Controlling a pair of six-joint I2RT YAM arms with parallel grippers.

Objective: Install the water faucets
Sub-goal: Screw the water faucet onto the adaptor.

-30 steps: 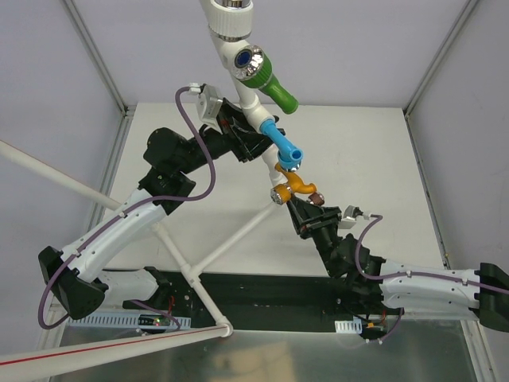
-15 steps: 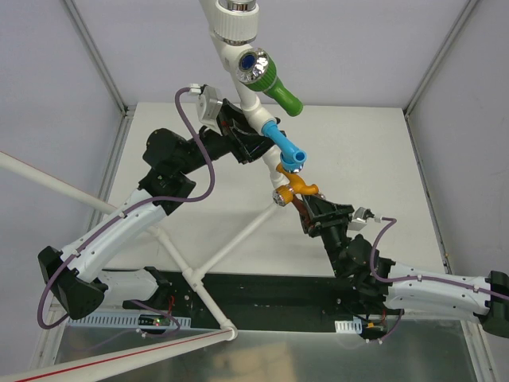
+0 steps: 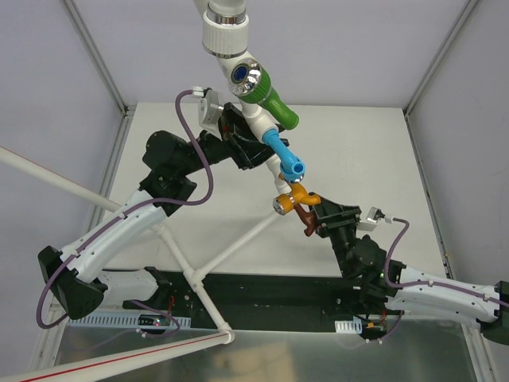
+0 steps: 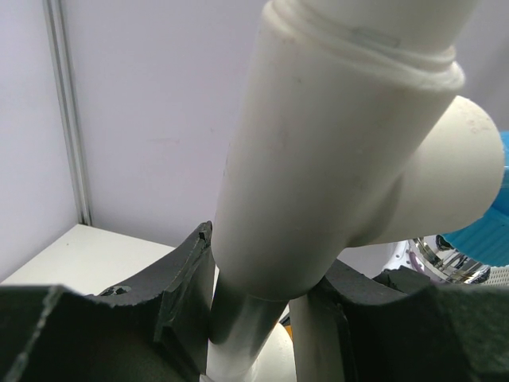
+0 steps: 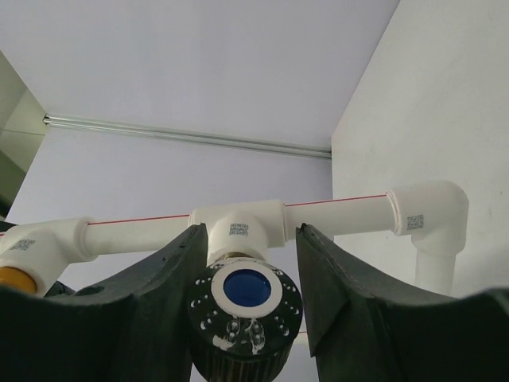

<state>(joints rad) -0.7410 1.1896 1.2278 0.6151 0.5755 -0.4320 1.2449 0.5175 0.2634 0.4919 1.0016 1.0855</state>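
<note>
The faucets look light, rigid and smooth, so the curved spouts could slip; the knurled knob looks like the surest hold. The green faucet (image 3: 270, 95), blue faucet (image 3: 282, 151) and orange faucet (image 3: 294, 195) sit along the white pipe frame (image 3: 231, 245), held above the surface (image 3: 374, 151). The brown faucet (image 3: 306, 225) is lowest, between the right tool's (image 3: 316, 220) fingers; whether they pinch it cannot be told. The left tool (image 3: 248, 151) clamps the frame. No container shows.

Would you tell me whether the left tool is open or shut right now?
The left tool is shut on the white pipe; both fingers press its sides.
</note>
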